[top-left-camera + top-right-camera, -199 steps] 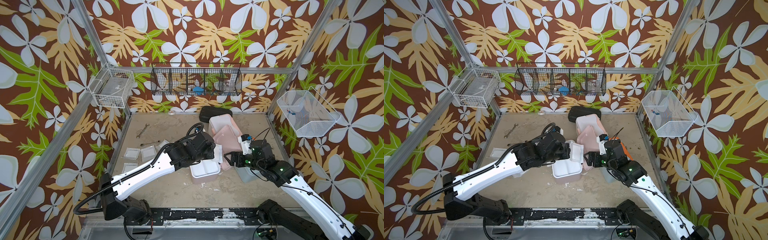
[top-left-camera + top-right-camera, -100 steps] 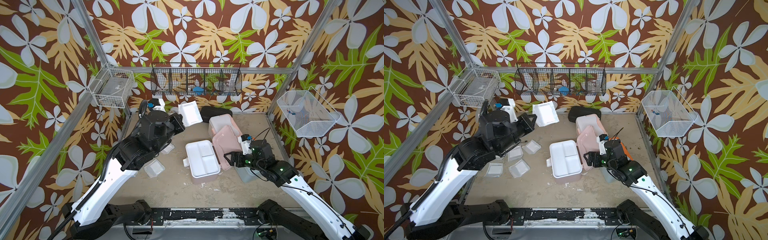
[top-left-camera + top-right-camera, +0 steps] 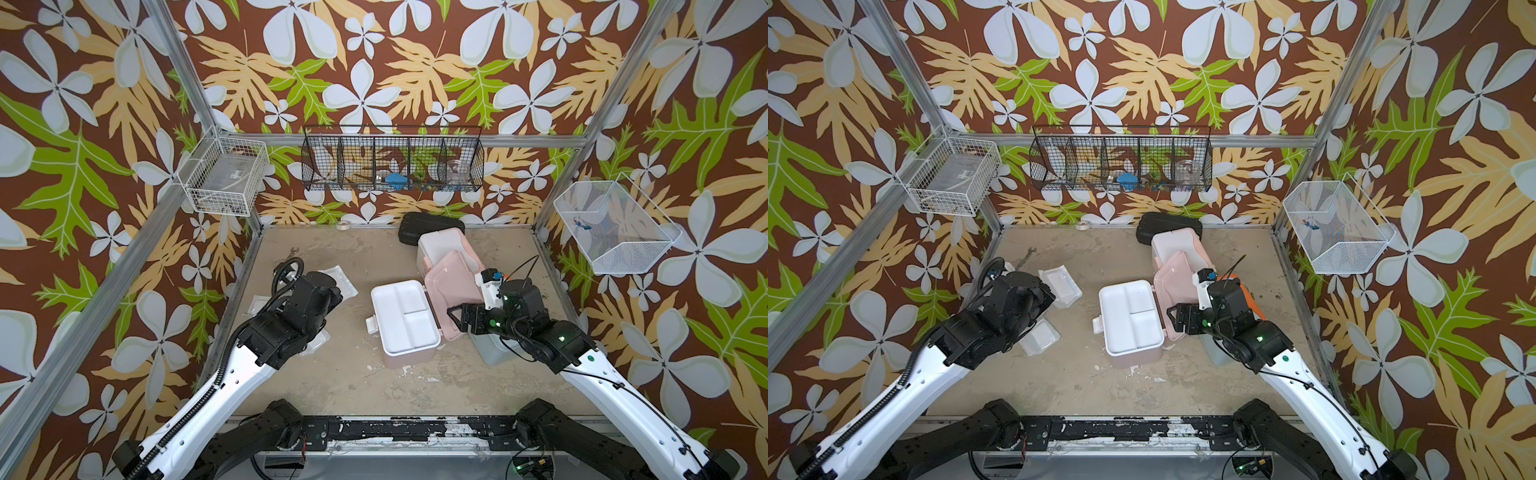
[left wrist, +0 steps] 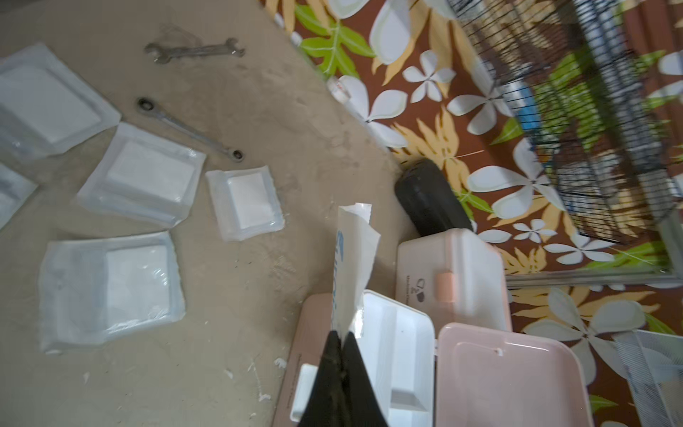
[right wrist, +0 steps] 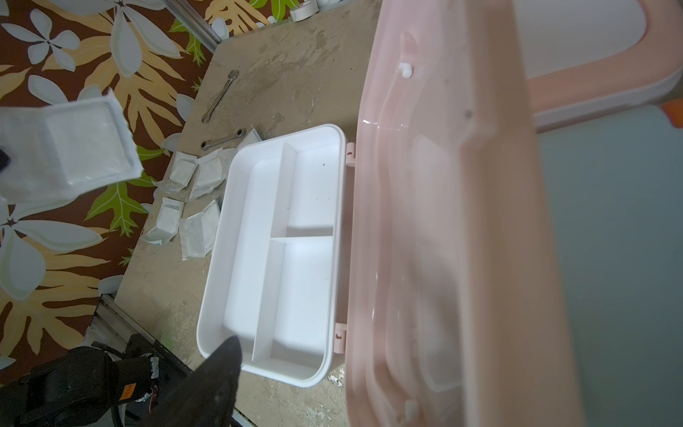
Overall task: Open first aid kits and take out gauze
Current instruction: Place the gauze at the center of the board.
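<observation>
The left claw (image 4: 339, 338), clamped on a white gauze packet (image 4: 354, 258), has swung frame-left off the emptied pink-and-white plastic kit (image 3: 401, 320); right claw (image 3: 457, 320) apart.

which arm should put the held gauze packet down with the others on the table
Left. The left gripper is shut on the gauze packet and hangs near the other packets. The right gripper stands open by the pink kit's lid, on the kit's far side from them.

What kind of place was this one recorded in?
Most likely a robot test booth: floral-print panels in an aluminium frame enclose a worn tabletop, wire baskets hang on the walls, and the left arm and right arm mount on a front rail.
</observation>
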### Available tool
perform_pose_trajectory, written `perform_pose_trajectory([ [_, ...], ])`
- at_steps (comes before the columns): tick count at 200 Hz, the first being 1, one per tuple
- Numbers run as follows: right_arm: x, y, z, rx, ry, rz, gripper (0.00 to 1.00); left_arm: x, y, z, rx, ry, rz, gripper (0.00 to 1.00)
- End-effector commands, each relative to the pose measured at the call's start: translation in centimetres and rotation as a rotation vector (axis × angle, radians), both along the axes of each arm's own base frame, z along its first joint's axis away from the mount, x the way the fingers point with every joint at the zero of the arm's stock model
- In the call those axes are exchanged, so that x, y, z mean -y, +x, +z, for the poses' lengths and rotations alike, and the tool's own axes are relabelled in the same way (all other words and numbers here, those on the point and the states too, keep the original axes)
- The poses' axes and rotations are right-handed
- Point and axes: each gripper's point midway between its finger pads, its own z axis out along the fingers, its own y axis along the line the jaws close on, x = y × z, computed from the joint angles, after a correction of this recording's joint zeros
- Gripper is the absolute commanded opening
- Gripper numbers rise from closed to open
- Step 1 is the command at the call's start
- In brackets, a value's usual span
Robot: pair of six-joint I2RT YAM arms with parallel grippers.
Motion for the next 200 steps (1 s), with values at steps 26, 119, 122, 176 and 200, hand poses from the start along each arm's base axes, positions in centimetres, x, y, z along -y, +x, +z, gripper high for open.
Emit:
perform_pose_trajectory([
  [26, -0.2, 0.1, -0.1, 0.009, 0.006, 0.007, 0.85, 1.1, -0.9, -7.7, -0.148, -0.172, 0.038, 0.00],
  [119, -0.3, 0.0, -0.2, 0.008, 0.013, 0.012, 0.85, -0.2, -1.8, -15.5, -0.233, -0.175, 0.147, 0.00],
  [122, -0.3, 0.0, -0.2, 0.008, 0.012, 0.011, 0.85, -0.2, -1.8, -15.6, -0.233, -0.175, 0.149, 0.00],
  [176, -0.2, -0.1, -0.1, 0.009, 0.013, 0.010, 0.85, -0.5, -1.5, -18.1, -0.275, -0.145, 0.171, 0.00],
  [200, -0.2, -0.1, -0.2, 0.008, 0.013, 0.012, 0.85, -0.7, -1.5, -18.3, -0.283, -0.128, 0.170, 0.03],
])
